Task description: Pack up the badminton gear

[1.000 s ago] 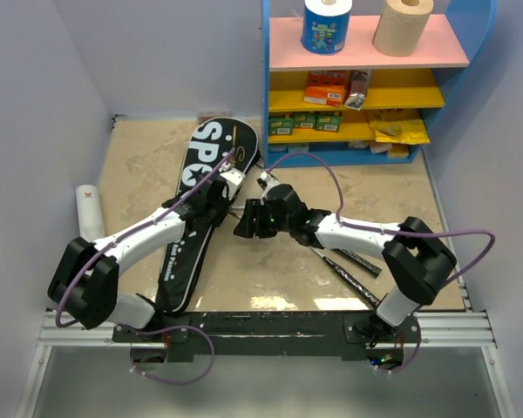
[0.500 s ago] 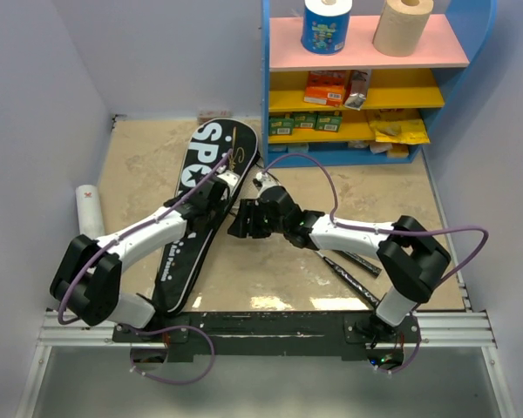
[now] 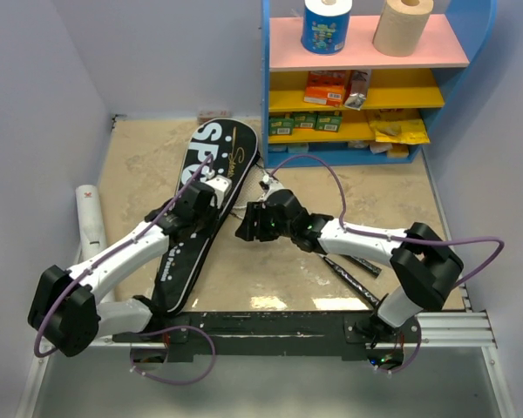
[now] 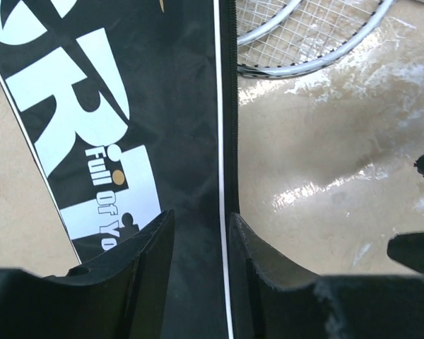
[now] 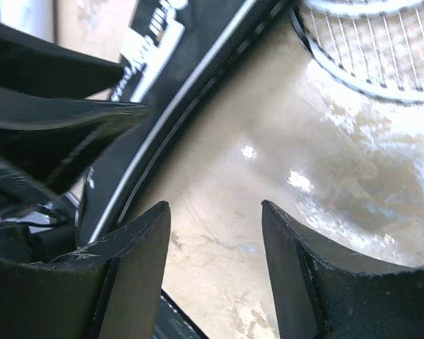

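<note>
The black cover (image 3: 216, 161) lettered "SPO" in white lies slantwise on the floor. My left gripper (image 3: 207, 196) sits over its right edge. In the left wrist view the jaws of the left gripper (image 4: 201, 229) stand partly open astride the cover (image 4: 148, 106), with its white piping between them. Two white-strung racket heads (image 4: 304, 32) lie just beyond. My right gripper (image 3: 247, 226) hangs open to the right over bare floor. In its own view the right gripper (image 5: 215, 219) holds nothing, with the cover (image 5: 191, 78) and a racket head (image 5: 381, 49) ahead. Black racket handles (image 3: 353, 270) lie under the right arm. The white tube (image 3: 91, 222) rests by the left wall.
A blue shelf unit (image 3: 366, 152) stands at the back right. It carries paper rolls (image 3: 327, 24) on top and orange and yellow packets (image 3: 327, 87) lower down. Walls close in on the left and right. The black fingers of the left gripper (image 5: 56, 106) show close by in the right wrist view.
My left gripper has slid down and left along the cover's right edge. The right gripper has stayed almost in place while its elbow swung right.
</note>
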